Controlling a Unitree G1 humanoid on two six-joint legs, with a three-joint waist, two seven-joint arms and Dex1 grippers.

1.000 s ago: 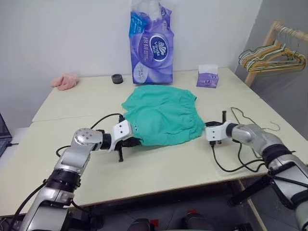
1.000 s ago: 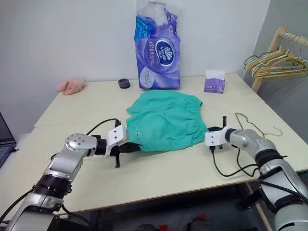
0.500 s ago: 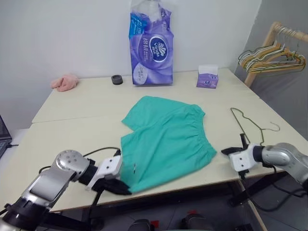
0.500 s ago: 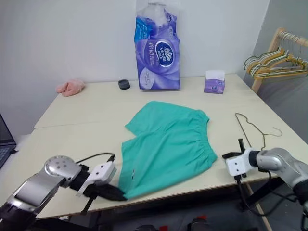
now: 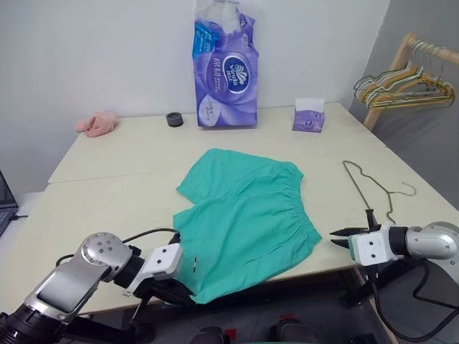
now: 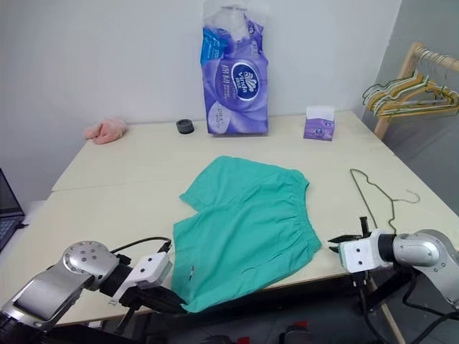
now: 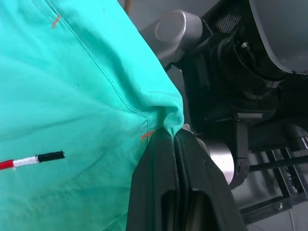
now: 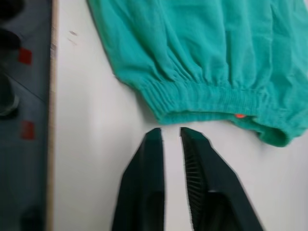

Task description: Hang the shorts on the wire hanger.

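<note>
The teal shorts lie flat on the table, their near leg hem hanging over the front edge. My left gripper is shut on that hem corner at the edge; the left wrist view shows the pinched fold of the shorts between the closed fingers. My right gripper sits beside the waistband's right end with its fingers slightly open and nothing between them. In the right wrist view, the gathered waistband lies just past that right gripper, apart from it. The wire hanger lies flat to the right of the shorts.
At the back of the table stand a tall purple tissue pack and a small purple tissue box, with a black tape roll and a pink cloth. A wooden rack with bunched hangers stands at the right.
Both arms drew back toward the front edge, dragging the shorts nearer and spreading them flat. The right gripper let go of the waistband and opened a little. The left still grips the hem.
</note>
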